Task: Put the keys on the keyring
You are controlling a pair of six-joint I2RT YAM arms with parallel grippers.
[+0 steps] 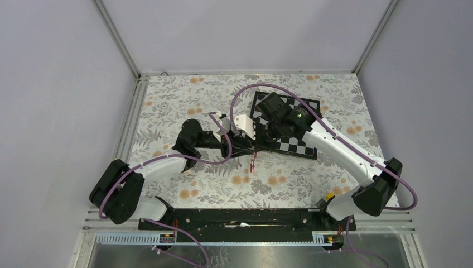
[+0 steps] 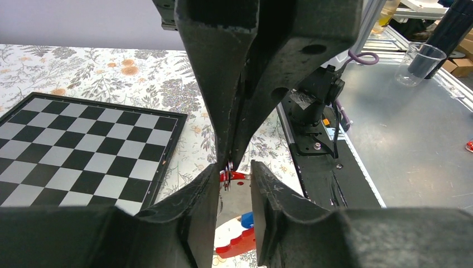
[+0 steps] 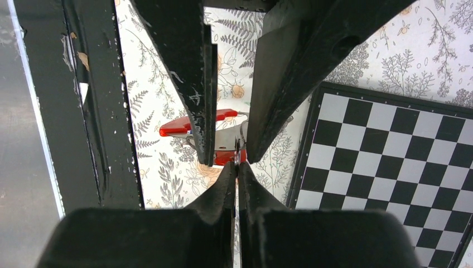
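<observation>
My right gripper [image 3: 238, 165] is shut on a small metal ring [image 2: 227, 172] and hangs high above the cloth. Below it hangs the keyring, a grey strap [image 2: 241, 201] with a bright red section [image 2: 241, 243]. In the top view the keyring shows as a red sliver [image 1: 254, 163]. A blue key tag [image 2: 247, 219] lies against the strap. Behind the ring sits a red piece with a hole [image 2: 240, 176], perhaps the red key tag. My left gripper [image 2: 234, 166] is open, its fingers [image 3: 203, 111] standing narrowly on either side of the strap. I cannot tell whether they touch it.
The black-and-white chessboard [image 1: 290, 146] lies right of the grippers, its edge close by [image 2: 167, 162]. The black base rail [image 1: 240, 216] runs along the near edge. A clear beaker [image 2: 421, 61] stands on the metal bench beyond it. Both arms meet over the floral cloth [image 1: 184, 100].
</observation>
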